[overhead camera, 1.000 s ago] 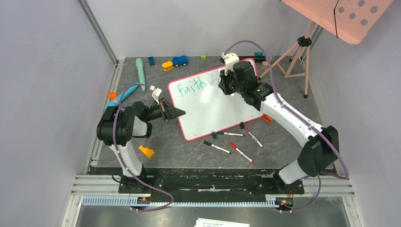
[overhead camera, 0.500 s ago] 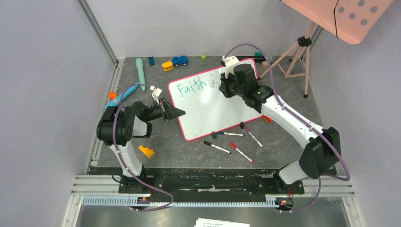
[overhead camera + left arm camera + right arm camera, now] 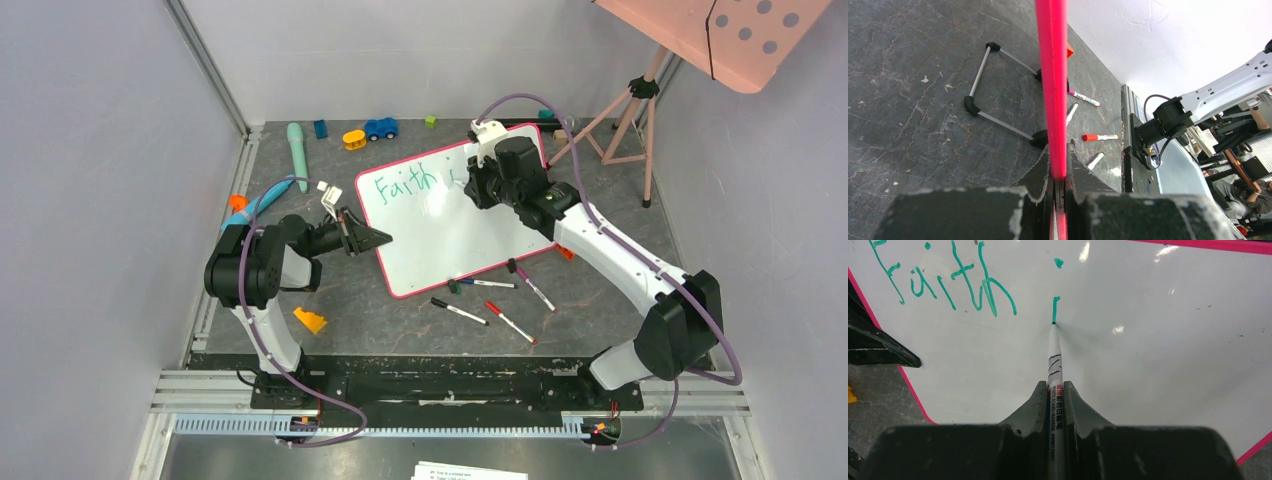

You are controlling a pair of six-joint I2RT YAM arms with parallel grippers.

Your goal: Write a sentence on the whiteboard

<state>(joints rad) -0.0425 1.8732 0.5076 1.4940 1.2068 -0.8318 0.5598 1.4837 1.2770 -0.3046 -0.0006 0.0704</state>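
Note:
The whiteboard (image 3: 440, 230), glossy white with a pink-red rim, lies tilted in the middle of the table. Green writing on it reads "Faith" (image 3: 404, 183), with a dotted stroke after it (image 3: 1055, 307); the word also shows in the right wrist view (image 3: 948, 282). My right gripper (image 3: 470, 180) is shut on a white marker (image 3: 1054, 370) whose green tip touches the board at the lower end of that stroke. My left gripper (image 3: 372, 239) is shut on the whiteboard's left rim (image 3: 1052, 90), seen edge-on in the left wrist view.
Loose markers (image 3: 490, 300) lie in front of the board's near edge. Toys (image 3: 370, 130) and a mint-green stick (image 3: 297, 155) lie at the back left, a yellow piece (image 3: 309, 320) near the left arm. A pink tripod (image 3: 630, 125) with a dotted panel stands at the back right.
My right gripper has shifted slightly down the board with the marker. A new short green stroke with a dot has appeared after "Faith". The left arm has not moved.

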